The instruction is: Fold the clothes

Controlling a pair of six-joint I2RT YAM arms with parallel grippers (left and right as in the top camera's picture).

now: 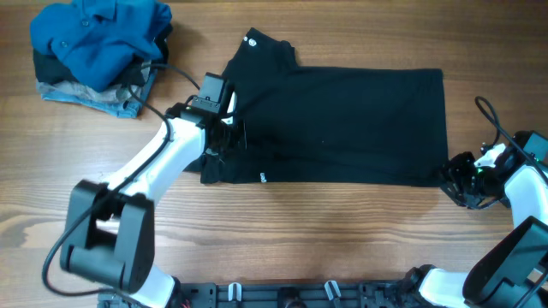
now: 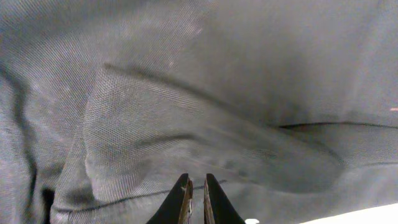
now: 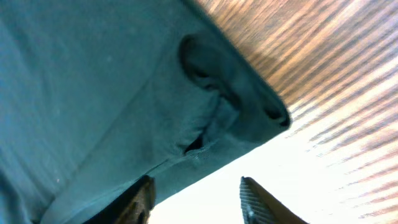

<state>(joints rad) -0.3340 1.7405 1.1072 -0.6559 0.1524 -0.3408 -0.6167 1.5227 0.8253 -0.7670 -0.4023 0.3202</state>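
Observation:
The black T-shirt (image 1: 342,120) lies flat on the wooden table as a wide folded rectangle, with its white neck label (image 1: 251,38) at the back left and its white hem tag (image 1: 263,178) at the front edge. My left gripper (image 1: 229,133) is at the shirt's left end. In the left wrist view its fingers (image 2: 198,186) are shut, with wrinkled fabric (image 2: 186,93) just ahead. My right gripper (image 1: 454,180) is at the shirt's front right corner. In the right wrist view it (image 3: 196,193) is open, with the shirt's corner (image 3: 93,93) ahead of the right finger and nothing between the fingers.
A pile with a bright blue buttoned shirt (image 1: 103,38) on a light denim piece (image 1: 94,96) sits at the back left corner. A black cable (image 1: 175,73) runs from the left arm toward the pile. Bare wooden table (image 1: 342,239) lies in front of the shirt.

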